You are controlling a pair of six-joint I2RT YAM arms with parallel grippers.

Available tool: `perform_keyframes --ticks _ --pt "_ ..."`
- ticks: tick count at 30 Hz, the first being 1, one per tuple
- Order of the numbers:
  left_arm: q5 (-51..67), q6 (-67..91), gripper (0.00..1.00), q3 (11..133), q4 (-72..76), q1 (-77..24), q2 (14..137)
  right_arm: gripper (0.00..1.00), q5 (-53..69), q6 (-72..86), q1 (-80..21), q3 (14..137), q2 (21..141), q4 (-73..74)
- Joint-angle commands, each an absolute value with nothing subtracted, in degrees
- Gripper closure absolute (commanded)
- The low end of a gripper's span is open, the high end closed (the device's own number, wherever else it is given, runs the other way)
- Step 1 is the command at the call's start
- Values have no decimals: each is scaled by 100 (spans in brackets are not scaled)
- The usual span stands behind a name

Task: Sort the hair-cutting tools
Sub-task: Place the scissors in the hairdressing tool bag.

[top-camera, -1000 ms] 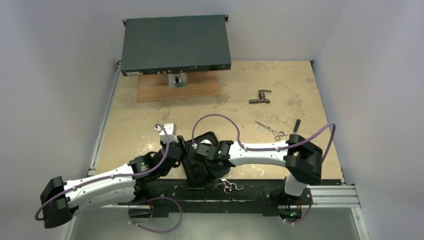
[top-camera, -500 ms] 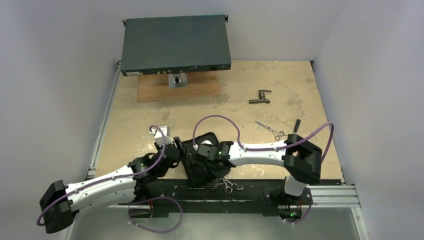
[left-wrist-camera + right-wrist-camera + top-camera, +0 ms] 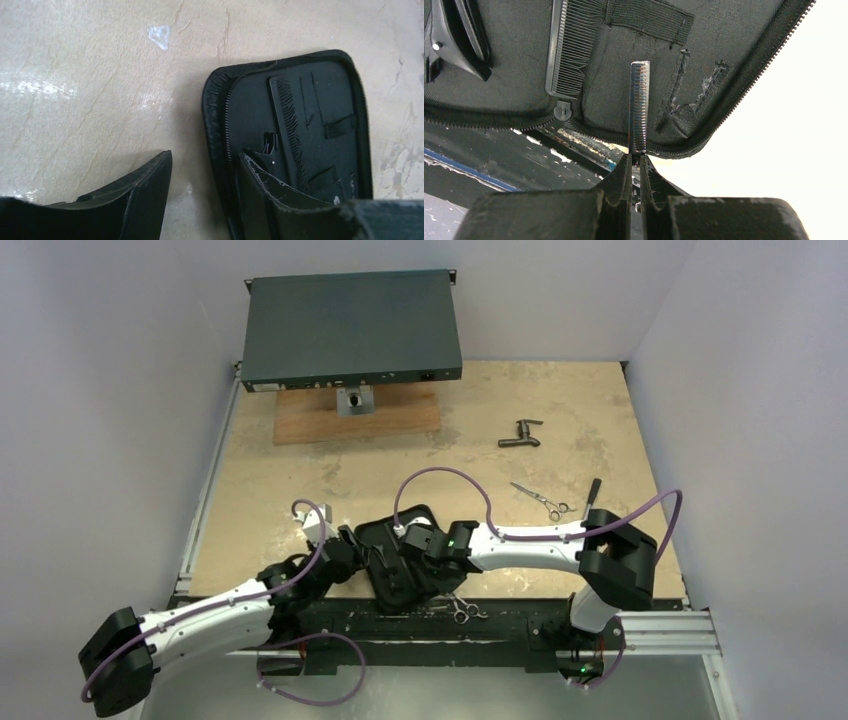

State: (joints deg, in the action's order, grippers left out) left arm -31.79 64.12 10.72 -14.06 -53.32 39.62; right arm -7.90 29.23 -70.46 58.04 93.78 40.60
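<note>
Black fingers of the left gripper point(image 3: 205, 159) were spread apart astride the left rim of an open zip case point(image 3: 214, 115), one finger on the tan table point(image 3: 90, 90) and the other inside the case. A black comb point(image 3: 290, 125) lay in the case beside an elastic strap. The right gripper point(image 3: 636, 159) was pinched tight on a thin toothed blade point(image 3: 639, 107), held over the lining just right of the comb. Farther right on the table lay silver scissors point(image 3: 541, 500), with a thin black clip point(image 3: 592, 490) just beyond them.
</note>
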Motion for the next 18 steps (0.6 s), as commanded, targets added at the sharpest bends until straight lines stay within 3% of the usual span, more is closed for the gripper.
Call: perform_keyframes --ticks 1,6,13,18 --pt "-2990 6582 51 938 -608 -5300 4138 100 -817 2734 -7022 5774 9141 4002" --pt "-3015 6566 54 811 -141 -5266 4230 100 -816 2673 -7006 5783 9166 4017" --pt "-3032 6394 86 677 114 -5256 3926 100 -752 2673 -6994 5764 9166 3968" --pt "-3011 6259 100 675 97 -5259 3760 100 -681 2648 -6988 5901 9182 4039"
